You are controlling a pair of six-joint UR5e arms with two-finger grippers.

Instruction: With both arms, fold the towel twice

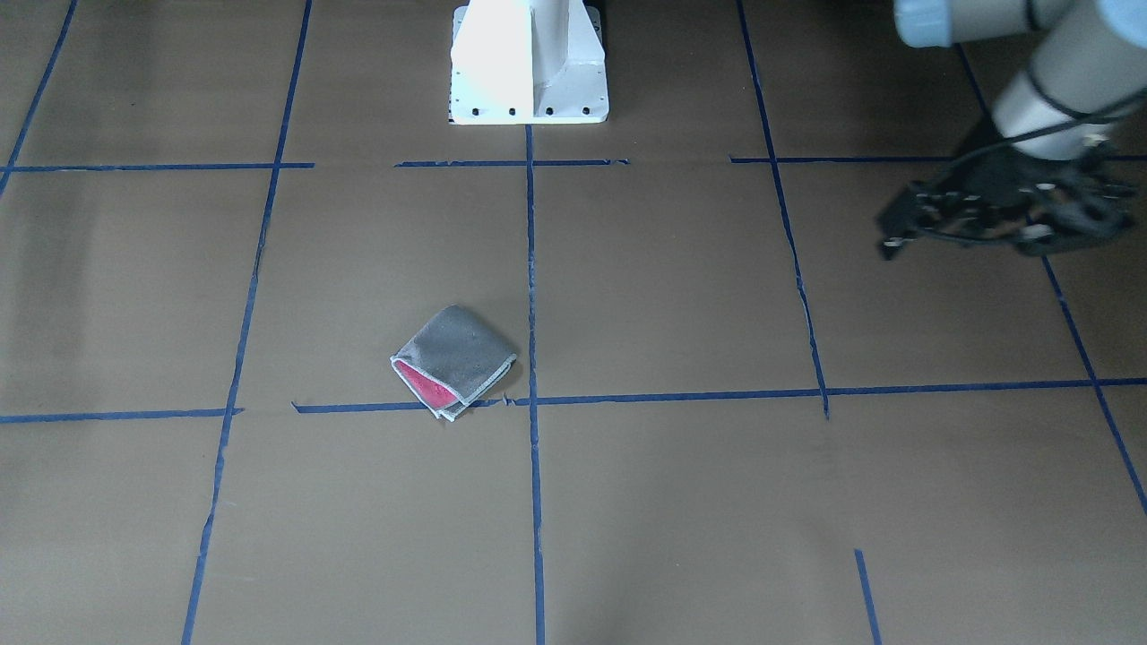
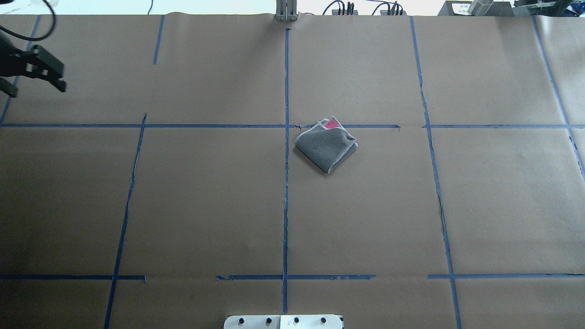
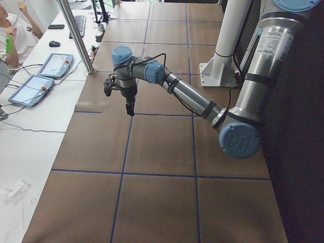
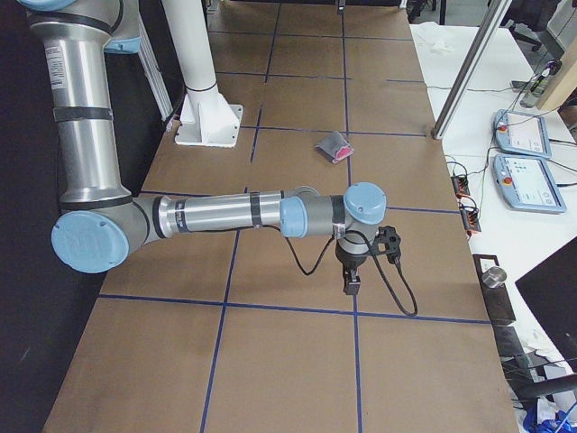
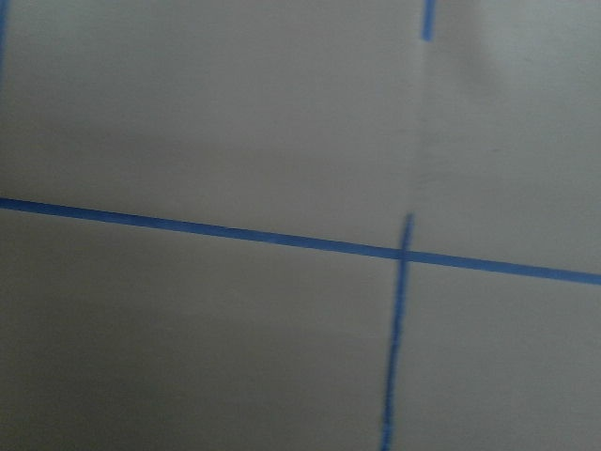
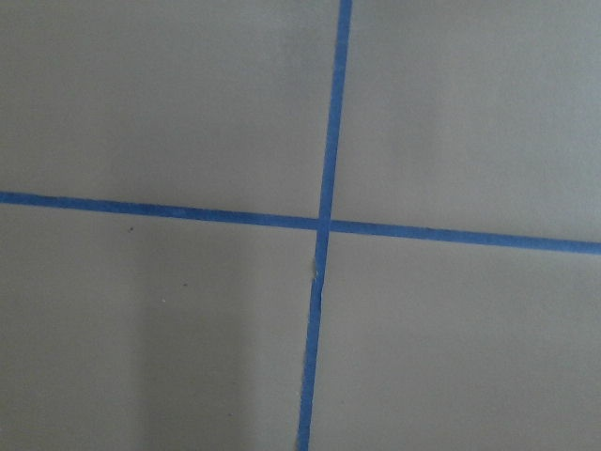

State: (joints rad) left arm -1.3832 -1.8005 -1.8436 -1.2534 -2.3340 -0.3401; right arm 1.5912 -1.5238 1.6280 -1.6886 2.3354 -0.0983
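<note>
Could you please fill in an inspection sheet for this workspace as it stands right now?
Surface: brown paper marked into a grid with blue tape; some tape ends are frayed.
Job's things: towel folded into a small square, dark grey outside, pink showing at one open edge, lying on a tape line near the table's middle.
Clutter: nothing seen.
Grippers: left gripper is above the table's left end, far from the towel; right gripper points down over the right end. Both are open.
Cables: black cable hangs looped from the right wrist.
Surroundings: white pedestal; tablets on a side bench; operator.
</note>
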